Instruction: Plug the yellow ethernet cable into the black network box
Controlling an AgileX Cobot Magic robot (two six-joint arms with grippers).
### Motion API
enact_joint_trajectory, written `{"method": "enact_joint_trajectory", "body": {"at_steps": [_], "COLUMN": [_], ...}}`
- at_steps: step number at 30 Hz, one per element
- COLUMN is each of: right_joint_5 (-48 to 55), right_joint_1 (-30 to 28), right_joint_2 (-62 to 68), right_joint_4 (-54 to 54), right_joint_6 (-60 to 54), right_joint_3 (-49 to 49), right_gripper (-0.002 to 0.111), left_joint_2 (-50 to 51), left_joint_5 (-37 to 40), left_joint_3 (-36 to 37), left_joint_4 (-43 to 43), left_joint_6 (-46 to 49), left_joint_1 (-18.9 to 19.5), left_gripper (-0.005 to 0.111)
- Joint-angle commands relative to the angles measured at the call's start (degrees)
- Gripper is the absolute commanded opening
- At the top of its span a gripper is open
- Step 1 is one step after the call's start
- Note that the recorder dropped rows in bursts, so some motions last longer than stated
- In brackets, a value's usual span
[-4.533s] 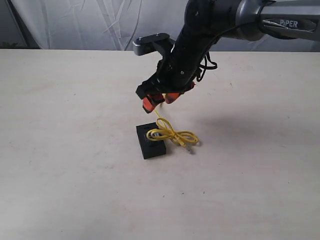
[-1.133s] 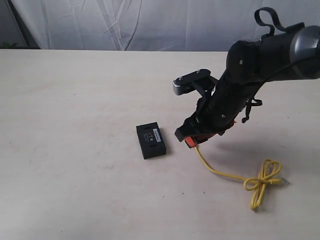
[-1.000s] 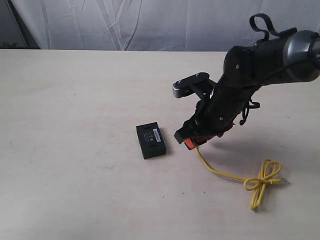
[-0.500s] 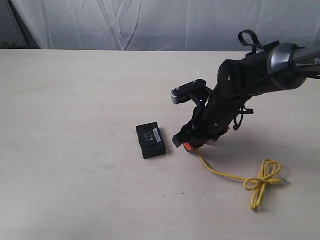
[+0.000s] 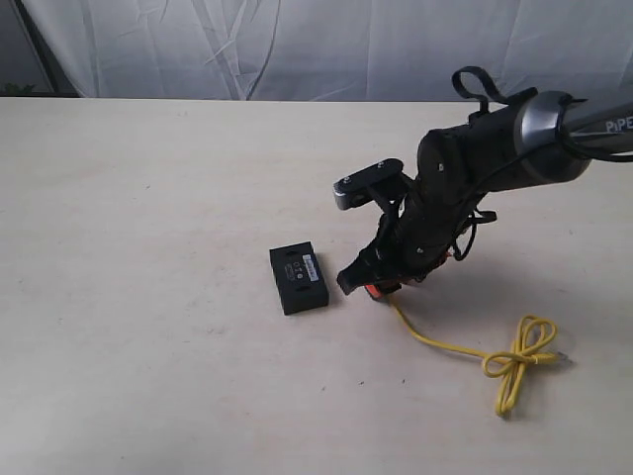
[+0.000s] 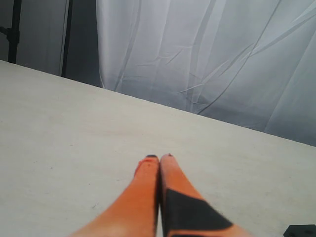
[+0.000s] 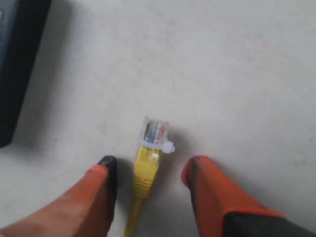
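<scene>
The black network box (image 5: 299, 278) lies flat on the table, and its edge shows in the right wrist view (image 7: 15, 64). The yellow ethernet cable (image 5: 440, 342) runs from under my right gripper (image 5: 374, 289) to a knotted bundle (image 5: 522, 354) at the right. My right gripper (image 7: 150, 165) is open and low over the table, just right of the box. The cable's clear plug (image 7: 154, 132) lies on the table between the fingers, untouched by either, pointing past them. My left gripper (image 6: 159, 158) is shut with nothing in it, away from both things.
The light table top (image 5: 148, 198) is bare around the box. A white curtain (image 5: 297, 49) hangs behind the far edge. A corner of the black box (image 6: 300, 230) shows in the left wrist view.
The right arm carried the cable off the box to the right. Over the last second its gripper sank and edged left toward the box. The knotted bundle stayed put.
</scene>
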Motion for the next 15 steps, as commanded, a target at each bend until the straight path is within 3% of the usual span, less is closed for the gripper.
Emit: {"method": "enact_joint_trajectory", "body": {"at_steps": [1,3,5,8,13,15], "right_joint_5": [-1.6,-1.5,-1.1,0.3,6.7,9.3], "right_joint_1": [1.6,1.6,1.6,1.6,1.6,1.5], "right_joint_2": [1.1,1.2,1.2,1.2,1.0,0.2], "right_joint_4": [-8.3,-8.2,-8.2,-8.2,-8.7,-8.7], "right_joint_6": [9.3,9.6,9.6,8.5,-3.6,-9.3], "right_joint_3": [0.1,0.1,0.1,0.1,0.1,0.3], "right_gripper": [0.046,0.046,0.037,0.000,-0.001,-0.001], "left_joint_2": [-0.4,-0.4,-0.4,-0.4,-0.4,-0.4], "left_joint_5": [-0.2,-0.2,-0.2,-0.2,-1.1,-5.1], "left_joint_3": [0.3,0.3,0.3,0.3,0.3,0.3], "left_joint_4": [-0.3,-0.3,-0.3,-0.3,-1.9,-6.8], "left_joint_6": [-0.1,-0.1,-0.1,-0.1,-0.2,-0.3], "left_joint_1": [0.0,0.0,0.0,0.0,0.0,0.0], "left_gripper": [0.000,0.000,0.000,0.000,0.000,0.000]}}
